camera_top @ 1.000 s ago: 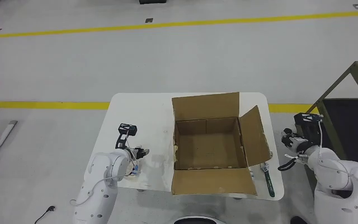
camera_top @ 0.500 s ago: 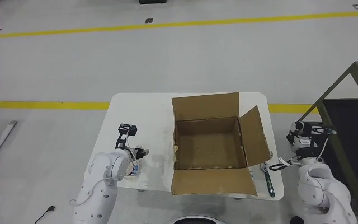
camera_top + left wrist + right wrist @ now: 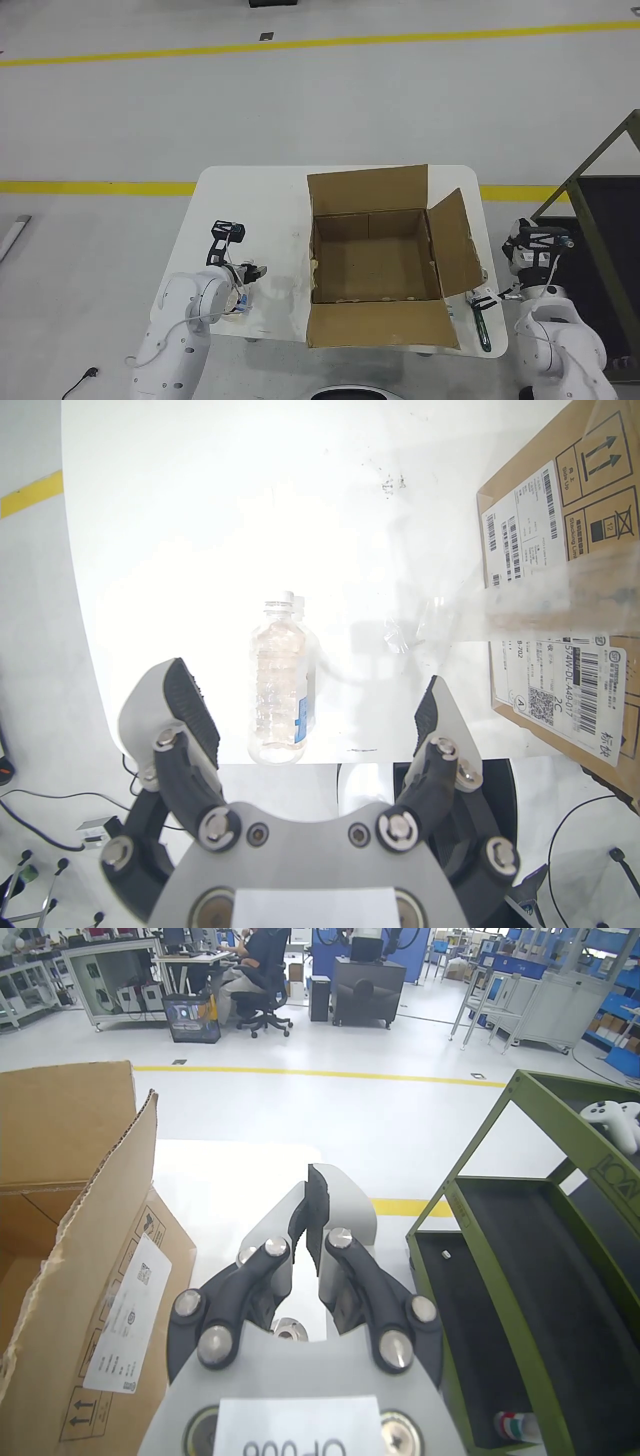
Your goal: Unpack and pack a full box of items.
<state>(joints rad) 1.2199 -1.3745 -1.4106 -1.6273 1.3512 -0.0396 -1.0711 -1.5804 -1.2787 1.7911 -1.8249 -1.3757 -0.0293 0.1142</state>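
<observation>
Right gripper [image 3: 310, 1208] has shifted nearer the bench [image 3: 250, 200], jaws closed and empty. Left gripper [image 3: 307, 690] hangs with jaws wide apart above the bottle [image 3: 277, 680], lying left of the open, label-bearing box [image 3: 368, 192].

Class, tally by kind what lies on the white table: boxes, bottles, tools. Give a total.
Boxes: 1
Bottles: 1
Tools: 1
Total: 3
</observation>
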